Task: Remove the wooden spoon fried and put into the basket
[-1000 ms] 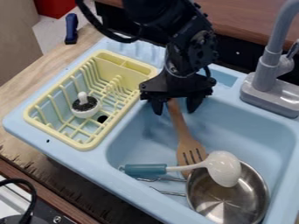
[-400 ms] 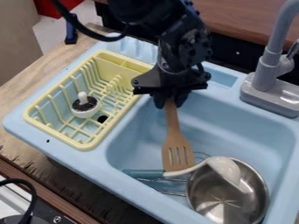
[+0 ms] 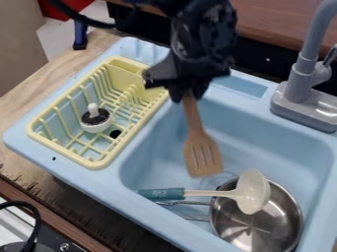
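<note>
At 12 o'clock, a black two-finger gripper (image 3: 188,97) clenches the handle of a flat, slotted, brown wooden spatula (image 3: 203,155); its long axis points blade-first just short of 6.

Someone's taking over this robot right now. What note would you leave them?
Claw: the black two-finger claw is closed on the top of the slotted wooden spatula's handle.
Where: the spatula hangs over the light-blue sink basin; the yellow slatted basket sits beside the basin, left in the picture.
Done: spatula gripped.
Left: carry it to the basket, lower it in, let go.
</note>
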`<state>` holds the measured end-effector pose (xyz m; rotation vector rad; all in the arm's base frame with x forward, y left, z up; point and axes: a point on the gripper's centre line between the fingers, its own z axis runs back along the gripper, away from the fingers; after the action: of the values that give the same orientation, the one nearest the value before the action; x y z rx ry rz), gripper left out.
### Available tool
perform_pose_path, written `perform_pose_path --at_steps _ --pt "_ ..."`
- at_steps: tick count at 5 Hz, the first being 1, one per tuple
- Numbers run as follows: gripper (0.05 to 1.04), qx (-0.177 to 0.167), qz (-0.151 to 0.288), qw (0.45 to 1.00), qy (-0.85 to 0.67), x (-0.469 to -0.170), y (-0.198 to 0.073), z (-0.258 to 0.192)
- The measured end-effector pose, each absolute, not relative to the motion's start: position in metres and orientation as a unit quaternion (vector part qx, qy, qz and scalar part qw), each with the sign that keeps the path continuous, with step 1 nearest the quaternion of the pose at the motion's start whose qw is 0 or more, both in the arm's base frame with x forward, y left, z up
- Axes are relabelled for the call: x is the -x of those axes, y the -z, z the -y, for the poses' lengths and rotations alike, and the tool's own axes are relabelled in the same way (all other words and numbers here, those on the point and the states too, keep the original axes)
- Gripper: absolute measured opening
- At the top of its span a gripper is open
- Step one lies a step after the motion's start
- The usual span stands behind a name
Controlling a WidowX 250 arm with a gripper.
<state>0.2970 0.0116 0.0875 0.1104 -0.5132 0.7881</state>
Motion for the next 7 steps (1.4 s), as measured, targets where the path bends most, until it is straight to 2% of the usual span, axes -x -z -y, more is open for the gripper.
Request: perform_pose_path --at_steps 1,2,3,4,5,6,7 --pt "0.300 -0.063 0.246 0.868 -0.427 -0.292 -0.095 -0.026" --pt "0.300 -0.059 0.236 0.857 -0.454 -0.292 -0.099 -0.044" --pt "0.300 -0.051 0.210 0.876 -0.431 -0.296 -0.107 -0.063" --pt "0.300 -0.036 0.180 0.917 -0.354 -0.293 -0.099 -0.079" --pt "0.300 -0.023 0.177 0.952 -0.248 -0.295 -0.104 -0.089" --pt "0.300 -0.001 0.171 0.977 -0.126 -0.293 -0.097 -0.096" --pt "0.300 0.013 0.154 0.984 -0.088 -0.299 -0.100 -0.108"
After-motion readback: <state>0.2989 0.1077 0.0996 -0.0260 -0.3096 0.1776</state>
